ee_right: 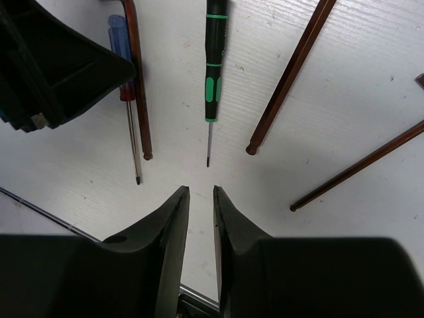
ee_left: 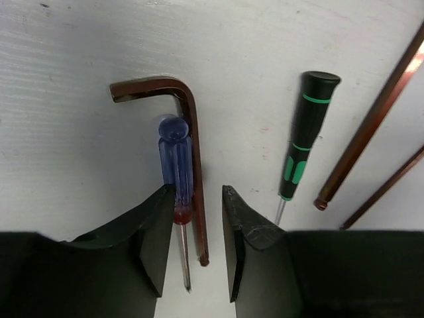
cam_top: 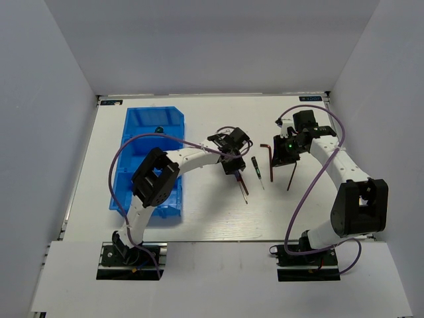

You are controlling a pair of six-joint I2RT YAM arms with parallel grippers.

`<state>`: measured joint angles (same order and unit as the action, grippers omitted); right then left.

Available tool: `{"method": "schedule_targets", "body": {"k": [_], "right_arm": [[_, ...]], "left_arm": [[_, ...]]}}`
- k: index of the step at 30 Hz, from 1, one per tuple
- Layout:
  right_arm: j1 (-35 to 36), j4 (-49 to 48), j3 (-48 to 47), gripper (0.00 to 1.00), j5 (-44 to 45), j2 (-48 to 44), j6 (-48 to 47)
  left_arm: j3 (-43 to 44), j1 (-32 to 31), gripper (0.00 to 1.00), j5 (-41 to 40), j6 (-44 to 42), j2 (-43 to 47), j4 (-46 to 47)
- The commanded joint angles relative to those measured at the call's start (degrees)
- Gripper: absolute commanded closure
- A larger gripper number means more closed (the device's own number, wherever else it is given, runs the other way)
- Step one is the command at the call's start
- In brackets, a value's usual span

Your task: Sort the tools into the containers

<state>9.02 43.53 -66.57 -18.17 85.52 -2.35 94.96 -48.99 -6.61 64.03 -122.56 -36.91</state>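
Blue bins (cam_top: 149,159) stand in a row at the left. My left gripper (cam_top: 233,165) is open and low over the table; in the left wrist view (ee_left: 197,192) its jaws stand either side of a blue-handled screwdriver (ee_left: 175,165) and a red-brown hex key (ee_left: 192,152) lying side by side. A slim dark-green screwdriver (ee_left: 301,139) lies to their right, also in the top view (cam_top: 257,169). My right gripper (cam_top: 286,156) is narrowly open and empty (ee_right: 200,191), above bare table just short of the dark-green screwdriver's tip (ee_right: 213,73).
Two long hex keys (ee_right: 288,76) (ee_right: 361,165) lie to the right of the dark-green screwdriver. A small dark object (cam_top: 159,128) sits in the far bin. The left gripper's body (ee_right: 59,73) is close on the right gripper's left. White walls enclose the table.
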Motion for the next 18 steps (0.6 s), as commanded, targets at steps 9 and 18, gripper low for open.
{"method": "schedule_targets", "body": {"k": [9,18], "right_arm": [[-0.2,-0.5,0.7,0.73,-0.8,-1.2,-0.1],[-0.1,-1.0,0.5,0.73,-1.2,-0.9,0.9]], "left_arm": [[3.8,-0.2,0.57,0.4,-2.3,-2.9,-7.4],[3.3,0.3,0.59,0.4,-4.3,-2.9,-11.4]]}}
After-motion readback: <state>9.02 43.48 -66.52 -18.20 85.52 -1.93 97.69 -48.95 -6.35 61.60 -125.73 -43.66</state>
